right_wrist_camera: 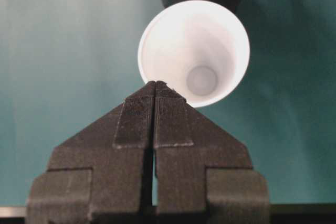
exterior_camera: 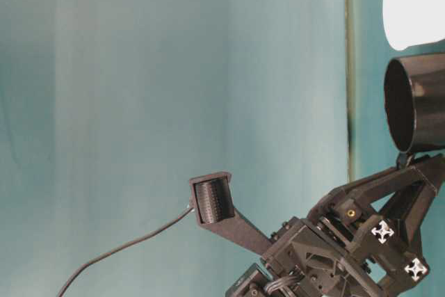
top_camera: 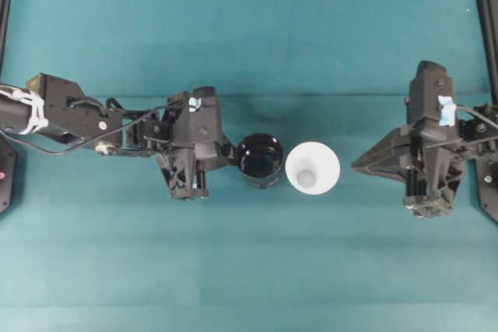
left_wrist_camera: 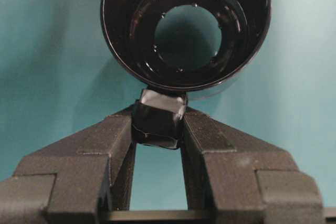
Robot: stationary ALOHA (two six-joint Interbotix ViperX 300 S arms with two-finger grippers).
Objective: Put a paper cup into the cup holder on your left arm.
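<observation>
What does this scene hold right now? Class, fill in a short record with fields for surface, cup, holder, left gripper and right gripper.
surface: teal table
cup: white paper cup, upright, empty, standing beside the holder
holder: black cup holder, empty, open at the bottom
left gripper: left gripper shut on the holder's taped handle
right gripper: right gripper shut, empty, pointing at the cup

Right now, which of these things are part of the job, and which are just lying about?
Part of the job:
- paper cup
- cup holder, clamped in the left gripper
- right gripper, shut and empty

Just lying about:
- teal table
- black cable
</observation>
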